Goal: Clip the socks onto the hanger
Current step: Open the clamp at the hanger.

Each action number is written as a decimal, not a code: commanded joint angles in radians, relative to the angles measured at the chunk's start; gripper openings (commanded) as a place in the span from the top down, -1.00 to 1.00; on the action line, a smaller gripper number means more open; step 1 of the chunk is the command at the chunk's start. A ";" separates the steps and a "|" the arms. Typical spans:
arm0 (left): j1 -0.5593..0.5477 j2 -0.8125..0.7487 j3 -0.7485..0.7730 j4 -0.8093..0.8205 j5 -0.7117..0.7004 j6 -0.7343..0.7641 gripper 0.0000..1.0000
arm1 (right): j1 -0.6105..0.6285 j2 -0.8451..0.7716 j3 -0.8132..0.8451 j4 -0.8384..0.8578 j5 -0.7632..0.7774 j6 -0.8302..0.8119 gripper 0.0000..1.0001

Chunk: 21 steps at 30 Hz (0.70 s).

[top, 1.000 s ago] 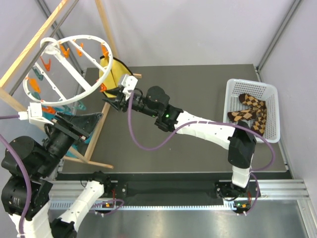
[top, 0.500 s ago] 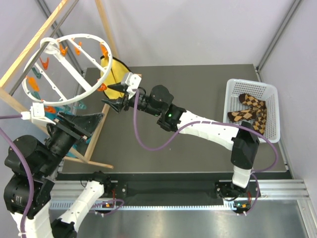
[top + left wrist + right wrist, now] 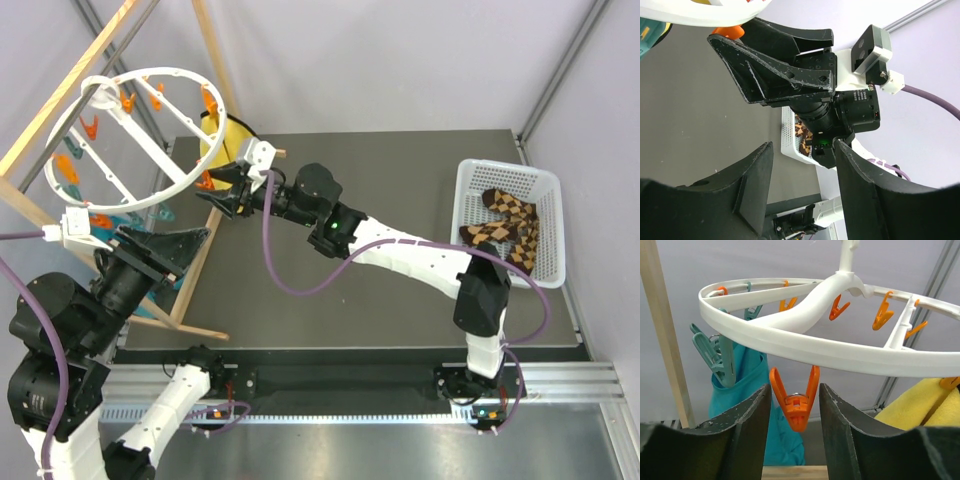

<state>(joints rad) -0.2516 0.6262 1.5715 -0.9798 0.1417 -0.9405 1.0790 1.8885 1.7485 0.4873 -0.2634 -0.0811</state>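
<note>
The white ring hanger (image 3: 190,160) with orange clips hangs from the wooden rack at the far left. In the right wrist view its rim (image 3: 805,347) crosses above my fingers. My right gripper (image 3: 218,187) is open at the ring's near edge, and an orange clip (image 3: 794,400) hangs between its two fingers, touched by neither. My left gripper (image 3: 165,250) is open and empty, below the ring, facing the right gripper. The argyle socks (image 3: 505,228) lie in the white mesh basket (image 3: 470,185) at the right; they show small in the left wrist view (image 3: 802,135).
A wooden frame rack (image 3: 60,100) stands at the far left, with a post (image 3: 667,340) beside my right fingers. A teal cloth (image 3: 752,390) and a yellow cloth (image 3: 925,407) hang there. Teal clips (image 3: 715,357) hang by the ring.
My right gripper has moved up and left toward the ring, so that an orange clip now hangs between its open fingers. The left arm has barely moved.
</note>
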 commanded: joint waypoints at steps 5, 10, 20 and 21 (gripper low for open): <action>-0.003 0.001 0.021 0.033 0.005 0.009 -0.15 | -0.007 0.008 0.039 0.030 -0.031 0.024 0.10; -0.003 0.003 0.033 0.029 -0.004 0.016 -0.15 | -0.007 0.017 0.048 0.020 -0.028 0.020 0.08; -0.003 0.010 0.042 0.027 -0.007 0.025 -0.16 | -0.007 0.035 0.060 0.017 -0.030 0.027 0.22; -0.003 0.010 0.042 0.027 -0.007 0.025 -0.16 | -0.007 0.035 0.059 0.017 -0.028 0.030 0.24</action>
<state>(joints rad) -0.2516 0.6262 1.5867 -0.9806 0.1410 -0.9360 1.0775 1.9202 1.7557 0.4736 -0.2779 -0.0628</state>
